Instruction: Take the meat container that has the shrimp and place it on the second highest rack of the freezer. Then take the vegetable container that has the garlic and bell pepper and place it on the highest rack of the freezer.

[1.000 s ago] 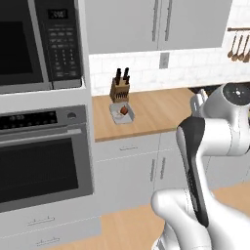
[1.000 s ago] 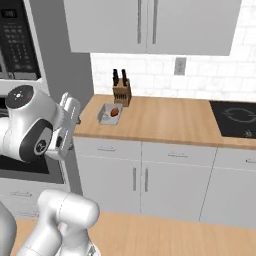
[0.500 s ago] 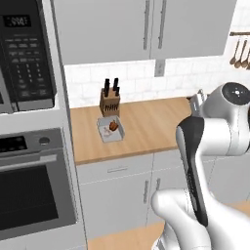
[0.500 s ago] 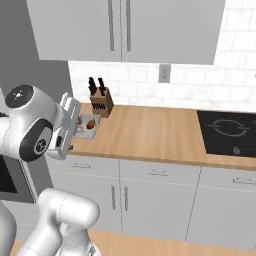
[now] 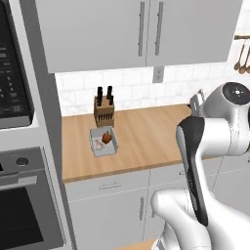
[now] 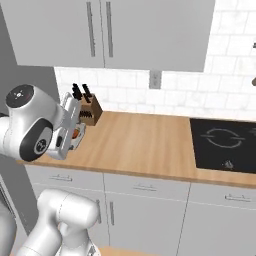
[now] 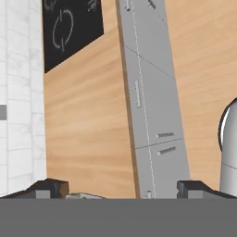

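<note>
The container (image 5: 103, 142) sat on the wooden counter (image 5: 146, 136), just in front of the knife block (image 5: 103, 110). It had something red and something pale in it, so I'd guess that was the pepper and garlic one, but it was too small to be sure. No shrimp tray or freezer anywhere I could spot. The gripper (image 7: 118, 187) was wide open with nothing in it, up by the arm and well away from the container, looking across the counter toward the black cooktop (image 6: 225, 145). So basically neither container was shelved yet, and everything was left to do.
</note>
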You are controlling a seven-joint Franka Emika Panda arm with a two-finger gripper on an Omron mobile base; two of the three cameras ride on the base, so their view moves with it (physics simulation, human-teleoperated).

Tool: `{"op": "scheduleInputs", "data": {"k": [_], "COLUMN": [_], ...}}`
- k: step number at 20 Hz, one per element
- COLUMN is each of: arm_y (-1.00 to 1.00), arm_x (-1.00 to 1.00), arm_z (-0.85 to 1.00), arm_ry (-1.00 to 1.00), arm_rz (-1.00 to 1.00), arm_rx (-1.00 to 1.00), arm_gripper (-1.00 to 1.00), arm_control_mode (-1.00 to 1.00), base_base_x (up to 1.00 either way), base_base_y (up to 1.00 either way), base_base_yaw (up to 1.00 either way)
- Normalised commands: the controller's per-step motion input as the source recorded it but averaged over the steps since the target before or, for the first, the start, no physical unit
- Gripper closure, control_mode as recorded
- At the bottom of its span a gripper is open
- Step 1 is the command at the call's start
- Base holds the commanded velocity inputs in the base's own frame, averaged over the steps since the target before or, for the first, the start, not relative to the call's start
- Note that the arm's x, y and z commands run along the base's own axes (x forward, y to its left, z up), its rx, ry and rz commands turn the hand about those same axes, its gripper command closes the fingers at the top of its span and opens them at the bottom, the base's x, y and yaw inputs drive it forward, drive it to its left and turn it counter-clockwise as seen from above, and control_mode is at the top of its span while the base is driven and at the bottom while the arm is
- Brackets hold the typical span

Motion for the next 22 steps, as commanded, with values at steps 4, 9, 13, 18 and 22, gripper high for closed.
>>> {"op": "scheduleInputs", "data": {"k": [4, 9, 13, 18, 22], "arm_y": [0.00, 0.00, 0.00, 0.00, 0.00], "arm_x": [0.00, 0.00, 0.00, 0.00, 0.00], "arm_z": [0.00, 0.00, 0.00, 0.00, 0.00], "arm_ry": [0.00, 0.00, 0.00, 0.00, 0.00], "arm_rz": [0.00, 0.00, 0.00, 0.00, 0.00], "arm_rx": [0.00, 0.00, 0.00, 0.00, 0.00], "arm_gripper": [-1.00, -1.00, -1.00, -1.00, -1.00], "arm_control_mode": [1.00, 1.00, 1.00, 1.00, 1.00], "base_base_x": [0.29, 0.23, 0.30, 0.38, 0.43], "base_base_y": [-0.20, -0.26, -0.36, -0.32, -0.27], "base_base_yaw": [0.09, 0.12, 0.14, 0.07, 0.00]}}
